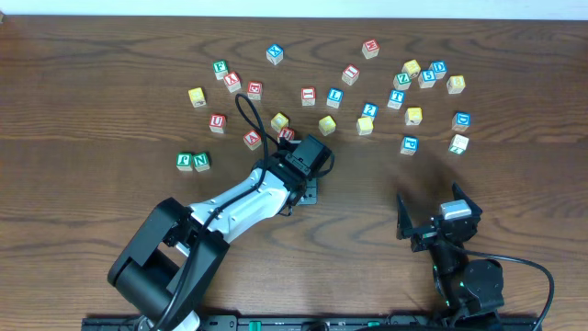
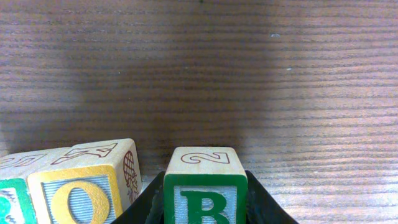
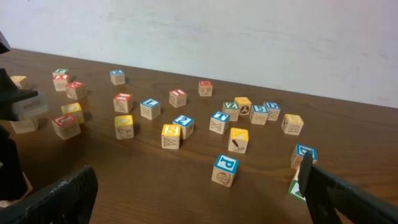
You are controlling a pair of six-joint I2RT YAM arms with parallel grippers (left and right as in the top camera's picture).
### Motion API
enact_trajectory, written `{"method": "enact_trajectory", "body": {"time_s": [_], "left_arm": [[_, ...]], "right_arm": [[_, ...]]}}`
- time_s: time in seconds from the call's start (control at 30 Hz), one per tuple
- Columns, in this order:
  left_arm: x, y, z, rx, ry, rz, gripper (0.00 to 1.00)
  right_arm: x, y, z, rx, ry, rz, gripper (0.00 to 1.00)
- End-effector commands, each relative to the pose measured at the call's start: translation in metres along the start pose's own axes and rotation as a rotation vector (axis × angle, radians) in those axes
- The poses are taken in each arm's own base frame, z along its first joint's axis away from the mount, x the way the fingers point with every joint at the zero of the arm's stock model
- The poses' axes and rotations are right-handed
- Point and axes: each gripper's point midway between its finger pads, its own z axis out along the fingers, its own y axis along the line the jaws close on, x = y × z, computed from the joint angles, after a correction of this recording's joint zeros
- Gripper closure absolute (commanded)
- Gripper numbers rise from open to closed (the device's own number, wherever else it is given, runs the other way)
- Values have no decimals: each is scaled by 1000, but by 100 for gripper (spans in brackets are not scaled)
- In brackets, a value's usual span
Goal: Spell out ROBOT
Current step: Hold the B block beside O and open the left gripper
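Wooden green-faced B cube [image 2: 204,185] clamped in left gripper [image 2: 205,210]; right gripper [image 3: 199,196] wide; grainy table [image 2: 249,74].

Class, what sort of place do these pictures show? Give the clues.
Probably a robotics lab bench: a black-and-white robot arm and a black robot arm work at a brown wood-grain table, small wooden letter cubes lie scattered on it, and a plain white wall stands behind.

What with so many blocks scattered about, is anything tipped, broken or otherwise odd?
Nothing stands out. The blocks lie loose at mixed angles on the table, none visibly broken. The left claw grips the B block squarely upright, beside the O block.
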Motion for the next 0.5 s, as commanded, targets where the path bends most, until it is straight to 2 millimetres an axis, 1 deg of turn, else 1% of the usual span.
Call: {"method": "enact_trajectory", "body": {"time_s": [0.0,0.2,0.47], "left_arm": [[-4,-3,0,-1,-6,26,92],[-13,-8,0,16,-43,21,92],[-11,-6,0,7,-37,22,92]], "right_arm": [[1,2,0,-12,2,12,1],[1,2,0,-12,2,13,1],[1,2,0,-12,2,12,1]]}}
